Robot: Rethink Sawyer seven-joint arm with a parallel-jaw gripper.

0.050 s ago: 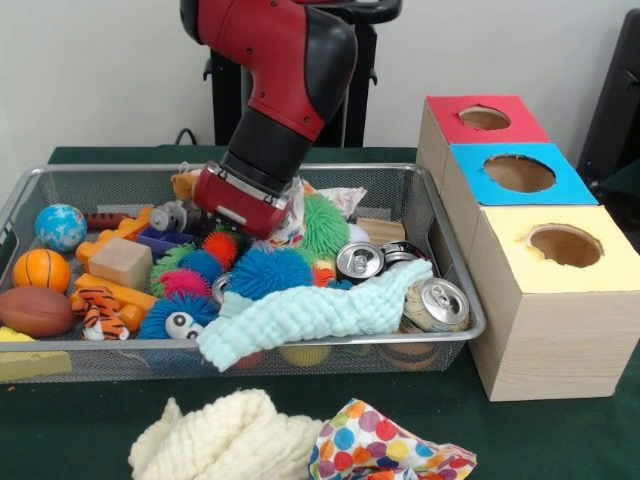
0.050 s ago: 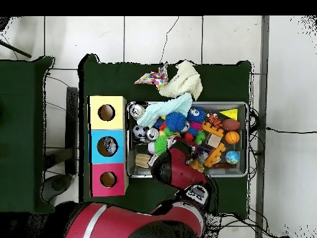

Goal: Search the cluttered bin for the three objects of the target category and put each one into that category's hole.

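Your gripper [image 1: 243,213] is sunk into the toys at the middle of the wire bin [image 1: 30,186], and its tips are buried there, so you cannot tell whether it is open or closed. Just beside it you see a green spiky ball [image 1: 325,222], a blue spiky ball [image 1: 270,272] and a pink one [image 1: 185,282]. Toward the boxes, 3 drink cans lie in the bin: one can [image 1: 359,261] by the blue ball, a second [image 1: 402,252] behind it, and a third [image 1: 437,304] in the near corner. A pale teal cloth [image 1: 310,315] drapes over the front rim. Beside the bin stand 3 boxes, topped yellow [image 1: 565,245], blue [image 1: 518,173] and red [image 1: 484,118], each with a round hole. On the table in front lie a cream cloth [image 1: 225,435] and a dotted cloth [image 1: 385,445].
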